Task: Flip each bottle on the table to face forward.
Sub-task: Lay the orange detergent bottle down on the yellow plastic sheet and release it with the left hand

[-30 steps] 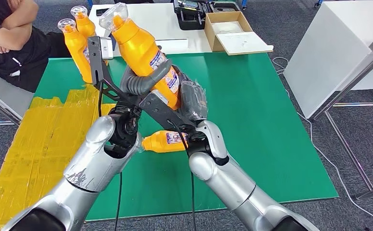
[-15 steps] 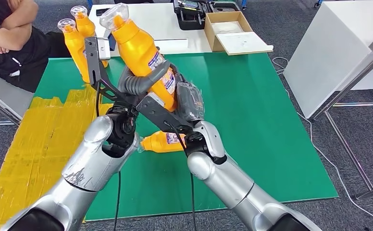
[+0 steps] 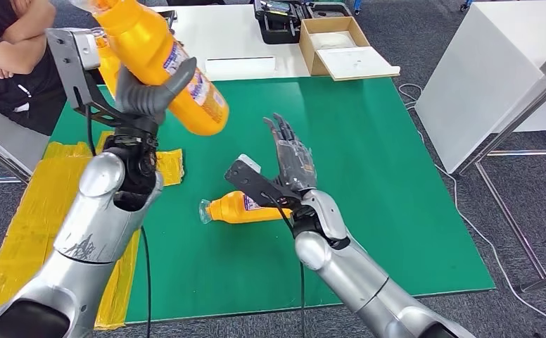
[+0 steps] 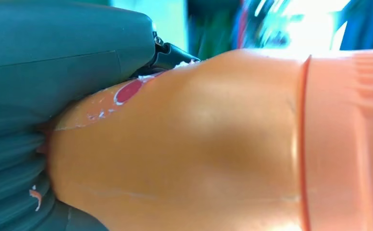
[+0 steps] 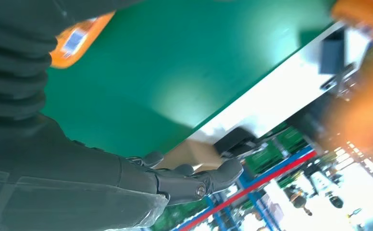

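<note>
The left robot hand (image 3: 150,98) grips an orange bottle (image 3: 161,60) around its middle, holding it aloft and tilted above the far left part of the green tabletop (image 3: 397,183), the bottle's base pointing down toward the mat and its neck running out of the head view's top edge. In the left wrist view the same bottle's orange body (image 4: 199,144) presses against the grey thumb. The right robot hand (image 3: 291,158) stands raised over the middle of the tabletop, palm upright and fingers (image 5: 194,185) stretched apart, holding nothing. Just beside its wrist, a second orange bottle (image 3: 238,209) lies on its side on the green surface, its clear cap pointing toward the left arm. Another orange bottle (image 3: 108,63) stands at the far left edge, partly hidden behind the left arm's bracket. Yellow sheeting (image 3: 38,211) covers the tabletop's left side. A person with folded arms (image 3: 13,42) sits at the far left corner, and an open cardboard box (image 3: 340,44) rests on the white table beyond.
</note>
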Robot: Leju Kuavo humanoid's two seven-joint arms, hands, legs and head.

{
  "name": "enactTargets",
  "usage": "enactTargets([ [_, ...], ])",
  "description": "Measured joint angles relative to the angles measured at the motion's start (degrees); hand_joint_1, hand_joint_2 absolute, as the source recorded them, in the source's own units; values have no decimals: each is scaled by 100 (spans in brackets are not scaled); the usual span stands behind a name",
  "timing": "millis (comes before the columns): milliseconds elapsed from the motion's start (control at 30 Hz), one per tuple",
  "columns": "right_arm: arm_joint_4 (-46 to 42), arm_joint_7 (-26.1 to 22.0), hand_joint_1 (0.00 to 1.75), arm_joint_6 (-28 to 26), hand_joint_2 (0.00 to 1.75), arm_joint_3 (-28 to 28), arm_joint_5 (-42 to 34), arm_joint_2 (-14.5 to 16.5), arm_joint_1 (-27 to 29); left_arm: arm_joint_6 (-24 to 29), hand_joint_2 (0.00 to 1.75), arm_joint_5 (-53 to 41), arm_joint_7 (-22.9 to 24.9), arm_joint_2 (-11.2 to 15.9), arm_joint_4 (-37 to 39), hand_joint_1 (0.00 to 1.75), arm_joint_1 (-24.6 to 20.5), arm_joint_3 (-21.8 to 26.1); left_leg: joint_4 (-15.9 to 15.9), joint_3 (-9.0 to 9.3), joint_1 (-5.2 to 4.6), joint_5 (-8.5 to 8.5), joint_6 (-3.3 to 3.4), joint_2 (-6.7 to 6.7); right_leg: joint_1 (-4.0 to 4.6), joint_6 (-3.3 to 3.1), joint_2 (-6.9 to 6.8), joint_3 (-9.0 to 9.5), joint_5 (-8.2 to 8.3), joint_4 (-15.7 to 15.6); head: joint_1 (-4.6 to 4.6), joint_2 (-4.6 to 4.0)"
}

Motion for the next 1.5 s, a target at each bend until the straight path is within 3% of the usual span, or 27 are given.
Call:
enactTargets([
  [33,-25,-15,0,2,0,-49,52,-57,58,-26,175,-295,-25,72,-11,175,-11,95,0,0,0,0,0,0,0,0,0,0,0,0,1,0],
  [167,-385,-105,0,109,0,-568,463,-458,538,-211,175,-3373,-102,735,151,175,-42,729,0,1,1,0,0,1,0,0,1,-1,0,1,-1,0],
  [233,-544,-137,0,175,0,-740,562,-535,666,-256,175,-4285,-120,917,371,175,-39,860,-1,1,1,0,0,1,0,-1,1,-1,-1,1,-1,0],
  [533,-927,-159,0,367,0,-1026,751,-669,908,-384,175,-6614,-131,1415,1757,175,106,917,-1,1,1,1,-1,2,-1,-1,2,-1,-1,1,1,0],
  [1500,-1036,-189,0,621,0,-1136,896,-631,1103,-561,175,-8076,-217,1525,4263,175,410,367,-1,0,2,1,-1,1,-1,-2,1,-2,-1,1,1,0],
])
